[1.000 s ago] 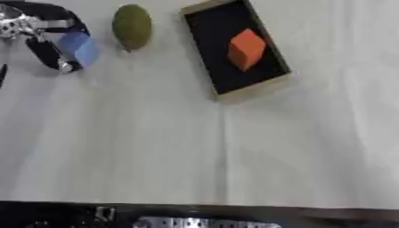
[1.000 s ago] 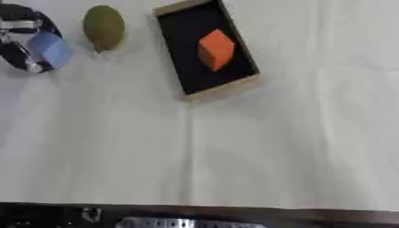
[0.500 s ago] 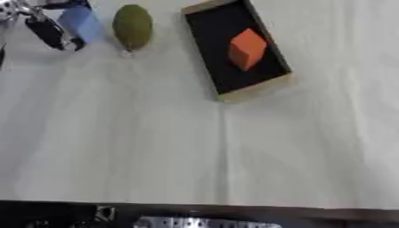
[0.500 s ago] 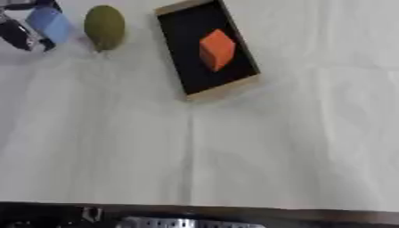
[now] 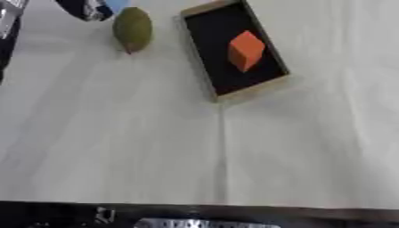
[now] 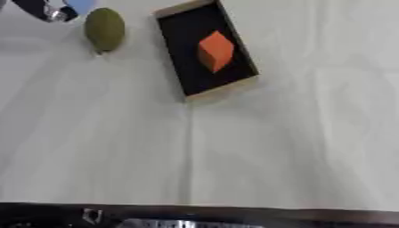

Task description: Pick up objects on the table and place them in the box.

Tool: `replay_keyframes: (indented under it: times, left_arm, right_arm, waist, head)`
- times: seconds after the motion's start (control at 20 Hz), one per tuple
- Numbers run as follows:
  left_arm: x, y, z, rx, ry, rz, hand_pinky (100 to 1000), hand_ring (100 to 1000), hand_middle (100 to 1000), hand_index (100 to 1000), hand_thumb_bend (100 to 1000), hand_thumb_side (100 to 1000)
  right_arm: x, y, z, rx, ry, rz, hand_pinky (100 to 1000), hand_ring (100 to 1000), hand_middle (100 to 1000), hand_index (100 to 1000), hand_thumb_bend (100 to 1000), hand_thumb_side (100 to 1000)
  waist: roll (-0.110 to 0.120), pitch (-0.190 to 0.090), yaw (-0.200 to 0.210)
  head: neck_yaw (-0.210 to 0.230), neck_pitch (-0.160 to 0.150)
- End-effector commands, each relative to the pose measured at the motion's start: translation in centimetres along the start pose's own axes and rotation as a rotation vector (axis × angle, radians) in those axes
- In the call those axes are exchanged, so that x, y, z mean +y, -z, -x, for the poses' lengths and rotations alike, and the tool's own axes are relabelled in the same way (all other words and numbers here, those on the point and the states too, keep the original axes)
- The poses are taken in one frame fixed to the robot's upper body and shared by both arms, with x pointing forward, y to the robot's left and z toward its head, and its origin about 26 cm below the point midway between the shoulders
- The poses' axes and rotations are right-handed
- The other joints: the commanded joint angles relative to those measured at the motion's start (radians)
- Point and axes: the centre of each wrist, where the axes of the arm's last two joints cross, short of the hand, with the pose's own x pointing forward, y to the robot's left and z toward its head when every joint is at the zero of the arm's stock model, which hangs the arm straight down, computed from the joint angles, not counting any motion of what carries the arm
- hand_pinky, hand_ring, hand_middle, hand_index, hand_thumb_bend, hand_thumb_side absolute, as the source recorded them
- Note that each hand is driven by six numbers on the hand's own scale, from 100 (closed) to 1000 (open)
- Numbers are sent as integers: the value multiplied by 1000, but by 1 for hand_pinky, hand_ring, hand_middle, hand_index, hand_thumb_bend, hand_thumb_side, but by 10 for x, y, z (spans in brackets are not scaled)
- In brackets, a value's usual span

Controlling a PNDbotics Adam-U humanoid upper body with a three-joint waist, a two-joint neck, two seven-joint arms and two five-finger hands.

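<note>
1. Worktop [image 5: 156, 147]: covered by a white cloth with a vertical crease running down the centre of the frame; a dark edge crosses the bottom of the frame
2. Box [image 5: 204, 67]: shallow, light wooden rim, black inside, lying askew in the upper centre of the frame
3. Orange block [image 5: 246, 50]: rests inside the box, on the black floor, near its middle
4. Green oval object [image 5: 132, 29]: lies on the cloth in the upper left of the frame, just beside the box's left rim and apart from it
5. Left hand [image 5: 84, 8]: only part shows at the top left edge, above and left of the green oval object
6. Light blue object [image 6: 80, 4]: sits against the left hand at the top edge; the fingers appear curled round it, though the crop leaves this uncertain
7. Right hand: appears in neither view
</note>
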Motion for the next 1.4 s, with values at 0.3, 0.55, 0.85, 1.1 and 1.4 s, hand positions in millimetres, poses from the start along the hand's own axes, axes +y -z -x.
replay_keyframes:
  times: [0.3, 0.55, 0.85, 1.1, 1.4]
  left_arm:
    - [22, 28, -35, -87, -7, -39, 795, 701, 618, 721, 180, 100]
    - [15, 50, -49, -91, -29, -14, 793, 701, 617, 720, 193, 100]
    - [-1, 70, -56, -46, -44, -3, 797, 709, 621, 725, 227, 100]
    - [-13, 82, -61, -8, -52, -17, 795, 706, 620, 727, 230, 100]
    - [-25, 90, -63, 17, -42, -7, 805, 729, 646, 761, 279, 100]
  right_arm:
    - [-2, 9, -7, -38, 3, -15, 862, 806, 688, 886, 100, 625]
    - [0, 11, -8, -43, 16, -18, 862, 806, 687, 886, 100, 625]
    - [3, 14, -9, -49, 34, -22, 863, 807, 687, 887, 100, 626]
    - [5, 15, -10, -51, 47, -24, 863, 808, 686, 887, 100, 627]
    - [7, 15, -10, -50, 59, -27, 864, 807, 684, 887, 100, 628]
  waist:
    - [10, -21, -20]
    - [14, -15, -38]
    - [19, -7, -55]
    - [22, 4, -69]
    - [25, 15, -79]
  head:
    - [9, -3]
    - [18, -9]
    - [27, -18]
    - [33, -25]
    - [36, -33]
